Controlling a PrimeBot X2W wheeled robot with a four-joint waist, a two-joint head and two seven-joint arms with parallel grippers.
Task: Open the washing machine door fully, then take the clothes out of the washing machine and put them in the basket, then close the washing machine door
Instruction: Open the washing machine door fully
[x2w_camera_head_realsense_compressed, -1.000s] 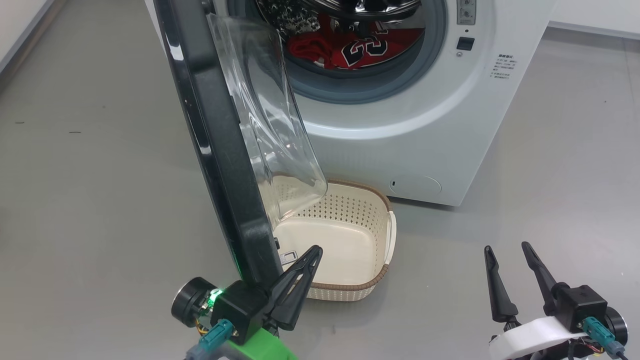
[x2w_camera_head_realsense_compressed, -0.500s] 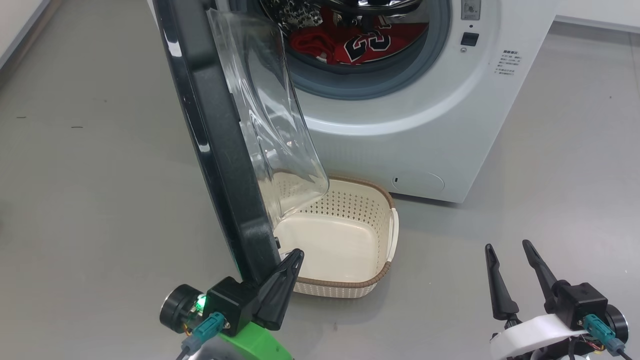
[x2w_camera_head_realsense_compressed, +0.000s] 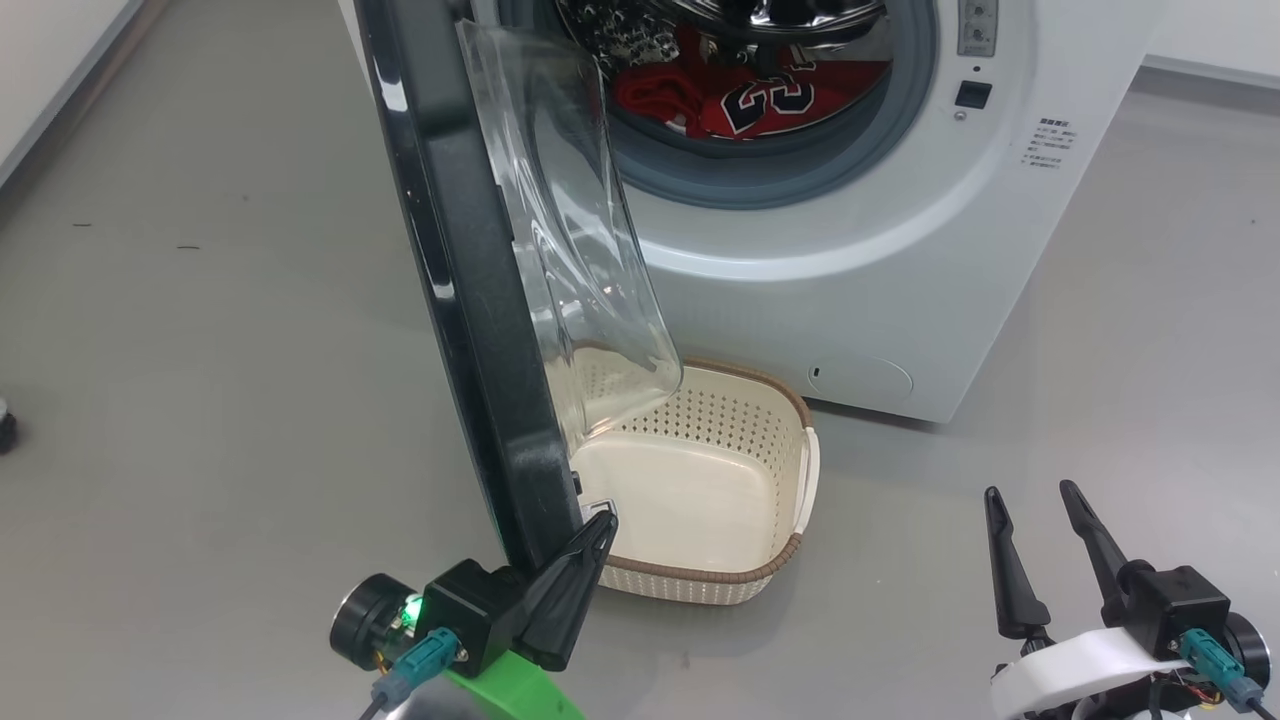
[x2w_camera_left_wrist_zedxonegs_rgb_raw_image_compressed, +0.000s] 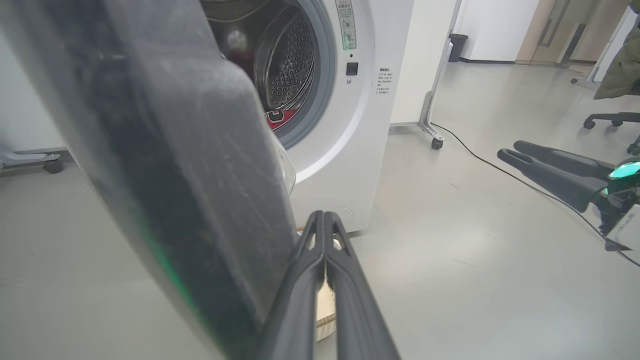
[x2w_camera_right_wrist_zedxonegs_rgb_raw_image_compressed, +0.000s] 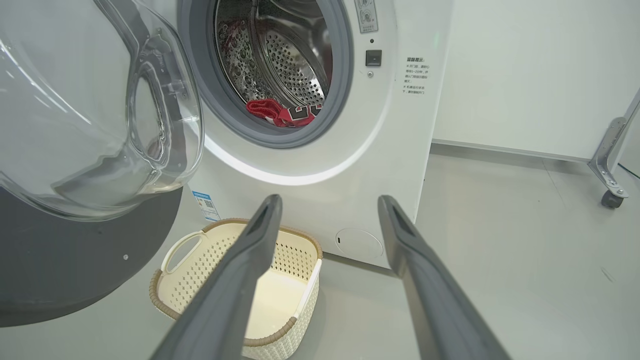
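Jaws of left gripper (x2w_camera_head_realsense_compressed: 601, 524) closed beside door (x2w_camera_head_realsense_compressed: 470, 300).

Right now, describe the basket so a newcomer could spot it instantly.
Start at the white washing machine with its black door standing open. On the floor in front of it, beside the door's lower edge, sits the basket. It is cream, perforated, brown-rimmed and empty.

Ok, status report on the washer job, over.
Left gripper shut, beside the washing machine door; right gripper open, apart from it. Door open, clothes inside the washing machine, basket empty. Glass bowl overhangs the basket's edge.
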